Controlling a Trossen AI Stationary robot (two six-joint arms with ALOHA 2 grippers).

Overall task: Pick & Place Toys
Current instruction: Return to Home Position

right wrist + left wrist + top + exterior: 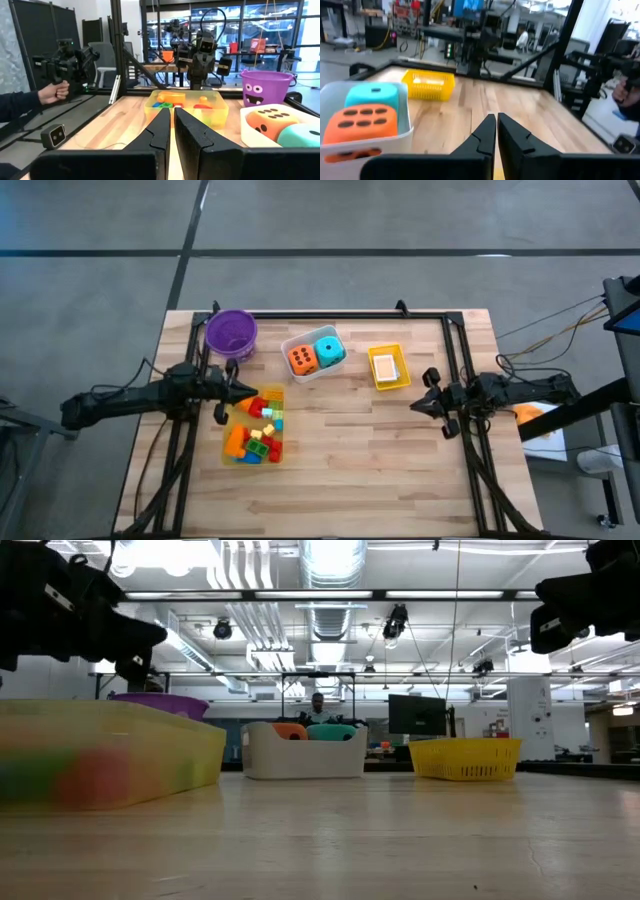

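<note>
Now left jaws hang closed over the bin (277,393) of blocks (256,437), right jaws closed, empty.

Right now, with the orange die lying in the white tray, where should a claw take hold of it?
Probably from straight above: the orange die sits beside the teal die inside the white tray, so pinch its upper part across the pair of faces clear of the teal one.

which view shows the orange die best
The left wrist view: the orange die sits close and large, pips clear, in the white tray. The high view shows the die small, from above; the low view only its top over the rim; the right wrist view shows it farther off.
</note>
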